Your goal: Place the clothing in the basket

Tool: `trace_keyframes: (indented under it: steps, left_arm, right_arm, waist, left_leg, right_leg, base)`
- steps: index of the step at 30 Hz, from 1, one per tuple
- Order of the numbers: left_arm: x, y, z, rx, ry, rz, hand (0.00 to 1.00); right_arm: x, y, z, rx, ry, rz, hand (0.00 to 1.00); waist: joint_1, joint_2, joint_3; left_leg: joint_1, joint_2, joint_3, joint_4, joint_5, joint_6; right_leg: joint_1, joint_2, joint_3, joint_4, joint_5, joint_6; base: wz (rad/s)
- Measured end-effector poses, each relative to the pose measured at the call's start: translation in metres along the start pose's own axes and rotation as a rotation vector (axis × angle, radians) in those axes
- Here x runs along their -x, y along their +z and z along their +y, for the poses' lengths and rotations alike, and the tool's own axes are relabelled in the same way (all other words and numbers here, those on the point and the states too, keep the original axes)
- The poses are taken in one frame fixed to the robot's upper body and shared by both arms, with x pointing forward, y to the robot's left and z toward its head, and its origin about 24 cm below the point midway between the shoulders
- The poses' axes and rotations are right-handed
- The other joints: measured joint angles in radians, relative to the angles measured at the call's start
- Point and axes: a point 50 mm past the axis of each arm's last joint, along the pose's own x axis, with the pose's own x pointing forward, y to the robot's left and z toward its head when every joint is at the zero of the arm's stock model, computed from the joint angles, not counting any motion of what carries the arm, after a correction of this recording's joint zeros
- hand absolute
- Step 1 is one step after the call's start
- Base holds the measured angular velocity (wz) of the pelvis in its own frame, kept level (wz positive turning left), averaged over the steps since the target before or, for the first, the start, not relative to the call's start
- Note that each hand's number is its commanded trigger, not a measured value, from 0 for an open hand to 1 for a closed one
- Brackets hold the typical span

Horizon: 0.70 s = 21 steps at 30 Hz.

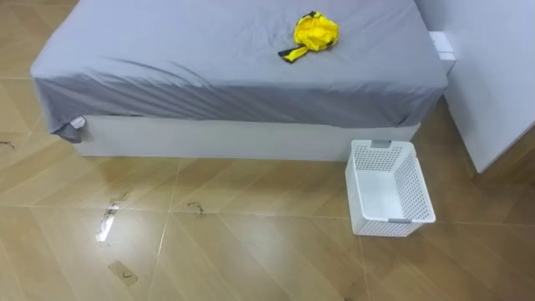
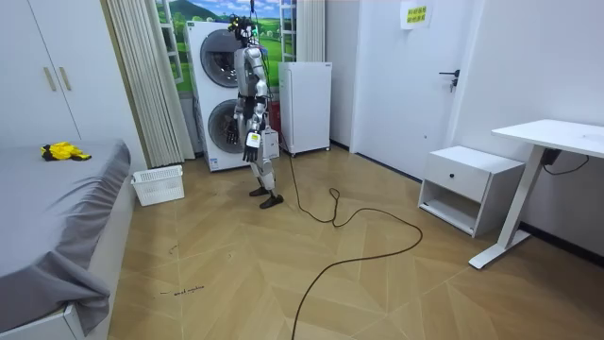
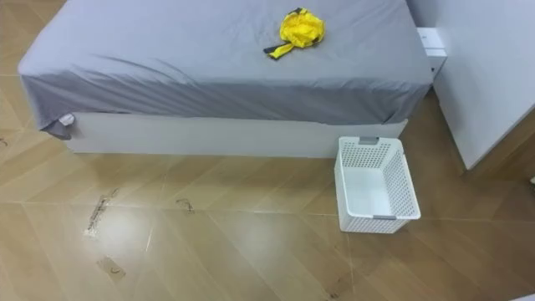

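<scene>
Room view has the robot standing upright before the stacked white washing machines (image 2: 217, 104), well apart from the low bed under a grey fitted sheet (image 1: 209, 58), which it faces across bare wooden floor. The crumpled yellow garment with a dark strap (image 1: 314, 33) lies on top of the bed, toward the far side of the mattress and well in from the near edge. The white perforated plastic basket (image 1: 391, 149) stands empty on the floor just beside the bed's near side, below and slightly to the right of the garment. So nothing of the task is done yet. The main risk comes from where the garment lies. Because it is so far in from the bed's edge, the robot will probably have to come right up to the frame and lean over, which could unsettle its balance or leave the reach short. The loose bundle may also be caught by only a fold or the strap, so it could slip free and fall on the bed or the floor instead of into the basket. A careless step beside the bed could also knock the light basket out of place. The left hand (image 2: 251, 143) hangs by the hip, far from the bed. It appears to carry none of the clothes, and it is wide open.
</scene>
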Motion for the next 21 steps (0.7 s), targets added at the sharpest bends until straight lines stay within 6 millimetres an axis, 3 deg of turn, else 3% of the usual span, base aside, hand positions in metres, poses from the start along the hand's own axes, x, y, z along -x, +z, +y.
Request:
trace_keyframes:
  steps: [21]
  left_arm:
    - [0.0005, -0.0036, 0.0044, 0.018, 0.011, 0.013, 0.00]
  right_arm:
    - [0.0003, -0.0002, -0.0039, -0.048, 0.021, 0.007, 0.00]
  waist:
    - [-0.013, 0.010, -0.0015]
  left_leg:
    - [-0.026, 0.006, -0.006, 0.027, -0.013, 0.001]
  right_leg:
    - [-0.006, 0.005, -0.002, 0.010, -0.013, -0.004]
  base:
    - [0.03]
